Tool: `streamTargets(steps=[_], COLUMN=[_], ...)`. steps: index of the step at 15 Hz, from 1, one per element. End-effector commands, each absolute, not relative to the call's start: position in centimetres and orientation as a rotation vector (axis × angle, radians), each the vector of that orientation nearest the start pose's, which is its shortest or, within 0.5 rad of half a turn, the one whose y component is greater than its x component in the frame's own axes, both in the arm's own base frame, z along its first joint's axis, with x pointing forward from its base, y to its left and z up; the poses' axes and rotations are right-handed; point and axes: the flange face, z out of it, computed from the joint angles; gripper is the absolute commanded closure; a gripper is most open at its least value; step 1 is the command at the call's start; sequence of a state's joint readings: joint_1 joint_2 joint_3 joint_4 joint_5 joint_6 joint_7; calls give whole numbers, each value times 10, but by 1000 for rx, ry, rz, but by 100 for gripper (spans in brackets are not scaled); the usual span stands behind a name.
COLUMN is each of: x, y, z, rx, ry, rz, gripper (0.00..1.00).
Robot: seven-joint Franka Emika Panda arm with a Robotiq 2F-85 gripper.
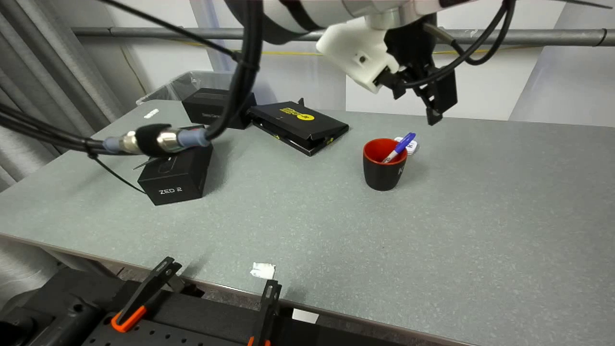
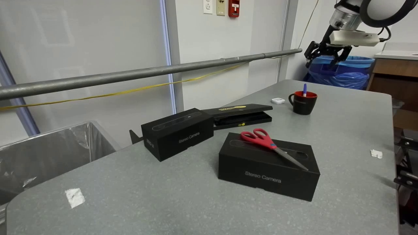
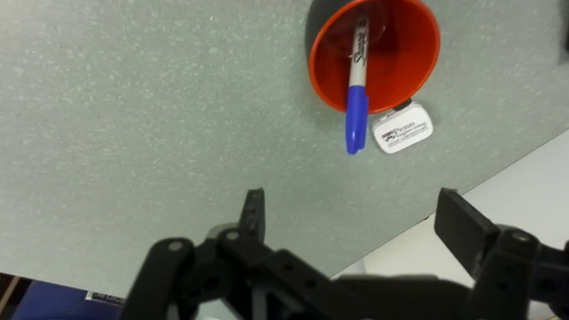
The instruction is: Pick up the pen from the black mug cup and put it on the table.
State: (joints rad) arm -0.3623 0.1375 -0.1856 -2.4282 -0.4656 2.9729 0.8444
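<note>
The black mug cup (image 1: 382, 177) stands upright on the grey table (image 1: 461, 235), its red inside showing in both exterior views (image 2: 303, 106) and in the wrist view (image 3: 402, 53). The pen (image 1: 402, 145) leans in the mug with its blue cap above the rim, as both exterior views (image 2: 304, 89) show. In the wrist view the pen (image 3: 357, 84) has its whitish end inside the mug and its cap past the rim. My gripper (image 1: 416, 105) is open and empty, above the mug and apart from it. Its two fingers (image 3: 351, 195) are wide apart in the wrist view.
A small white case (image 3: 403, 128) lies beside the mug. A flat black box with its lid ajar (image 1: 300, 124) and a black box (image 2: 178, 133) stand along the back. Red scissors (image 2: 261, 140) lie on another black box (image 2: 269, 173). A pipe (image 1: 528, 37) runs along the wall.
</note>
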Motion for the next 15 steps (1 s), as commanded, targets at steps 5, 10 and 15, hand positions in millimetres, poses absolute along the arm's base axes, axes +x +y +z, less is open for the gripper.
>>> streamTargets(steps=[5,10,15], x=[493,493,499], y=[-244,-243,-234], z=[267,262,244], rx=[-2830,-2848,-2893], ry=[1559,1547,1493], rz=[-678,-683,-676], gripper=[0,0,0])
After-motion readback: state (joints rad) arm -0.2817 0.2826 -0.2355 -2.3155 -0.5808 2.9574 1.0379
